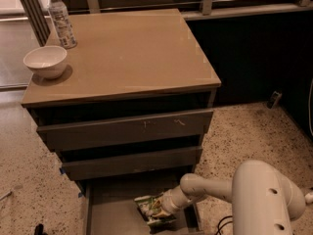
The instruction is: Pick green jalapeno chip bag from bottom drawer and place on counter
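My gripper (pixel 162 208) is down inside the bottom drawer (pixel 108 210), toward its right side, with its tip pressed in against the green jalapeno chip bag (pixel 147 204). It is clamped on the bag. The bag hangs crumpled from my gripper just above the drawer floor, right of the drawer's middle and near its front edge. The middle drawer (pixel 132 163) juts out directly above the bottom drawer's back half. In my judgement the lift should therefore continue by coming forward toward the drawer's front, then rise once clear of that overhang. A crinkly bag can slip, so I would want a firm pinch on a gathered fold while moving. The counter (pixel 132 53) sits high above the bottom drawer. The white bowl (pixel 45 61) and the water bottle (pixel 61 18) stand at the counter's left edge, far up and left of the drawer. I would place the bag in the counter's broad middle.
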